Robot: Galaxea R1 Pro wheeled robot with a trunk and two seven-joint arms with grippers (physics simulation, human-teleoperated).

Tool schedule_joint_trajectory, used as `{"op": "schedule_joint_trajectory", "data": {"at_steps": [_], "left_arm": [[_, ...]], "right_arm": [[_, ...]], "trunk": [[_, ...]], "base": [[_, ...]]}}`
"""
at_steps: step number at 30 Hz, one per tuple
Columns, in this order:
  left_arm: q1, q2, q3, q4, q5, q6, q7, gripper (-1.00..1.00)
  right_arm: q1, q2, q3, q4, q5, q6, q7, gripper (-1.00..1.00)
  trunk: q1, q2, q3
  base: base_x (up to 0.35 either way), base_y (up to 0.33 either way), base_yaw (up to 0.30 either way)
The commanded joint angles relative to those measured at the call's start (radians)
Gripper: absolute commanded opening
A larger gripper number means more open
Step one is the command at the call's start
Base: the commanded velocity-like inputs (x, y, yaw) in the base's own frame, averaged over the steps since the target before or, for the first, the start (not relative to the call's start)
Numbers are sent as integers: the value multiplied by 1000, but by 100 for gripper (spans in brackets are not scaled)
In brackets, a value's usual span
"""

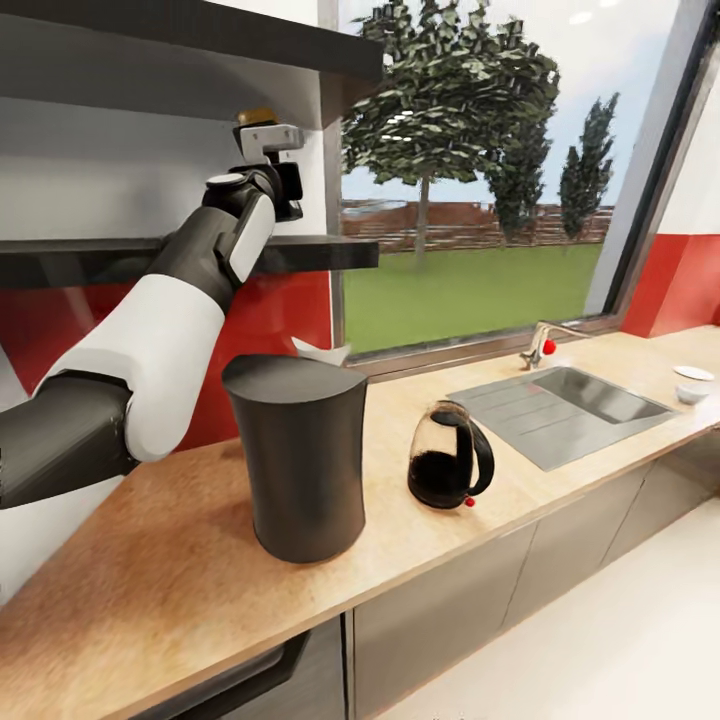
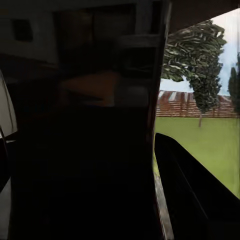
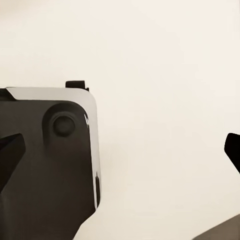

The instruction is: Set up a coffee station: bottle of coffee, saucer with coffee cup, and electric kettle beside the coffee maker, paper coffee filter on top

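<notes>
Left end effector (image 1: 262, 118) was up between shelves, bottle (image 1: 256, 116) right at its tip, fingers hidden so can't tell grip. Coffee maker (image 1: 297, 455) and kettle (image 1: 449, 469) sat on worktop (image 1: 180, 570) well below it. Right end effector: fingertips (image 3: 10, 155) looked apart.

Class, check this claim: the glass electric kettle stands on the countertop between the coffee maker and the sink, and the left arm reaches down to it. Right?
Not quite. In the head view the left gripper is raised to the kitchen shelf, far above the electric kettle. The kettle does stand between the coffee maker and the sink.
</notes>
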State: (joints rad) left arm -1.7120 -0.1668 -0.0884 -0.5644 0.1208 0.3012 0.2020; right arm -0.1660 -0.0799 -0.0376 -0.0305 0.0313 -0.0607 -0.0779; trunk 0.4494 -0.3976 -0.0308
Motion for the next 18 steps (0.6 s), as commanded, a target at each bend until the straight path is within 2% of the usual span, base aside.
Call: {"op": "schedule_joint_trajectory", "data": {"at_steps": [1, 18], "left_arm": [[3, 1, -7, -2, 9, 4, 7, -100], [11, -1, -13, -2, 10, 4, 7, -100]], "right_arm": [[-1, 0, -4, 1, 3, -4, -2, 100], [-1, -1, -5, 1, 2, -4, -2, 100]], "trunk": [[1, -2, -2], [1, -2, 3]], "base": [[0, 0, -245], [0, 0, -245]]}}
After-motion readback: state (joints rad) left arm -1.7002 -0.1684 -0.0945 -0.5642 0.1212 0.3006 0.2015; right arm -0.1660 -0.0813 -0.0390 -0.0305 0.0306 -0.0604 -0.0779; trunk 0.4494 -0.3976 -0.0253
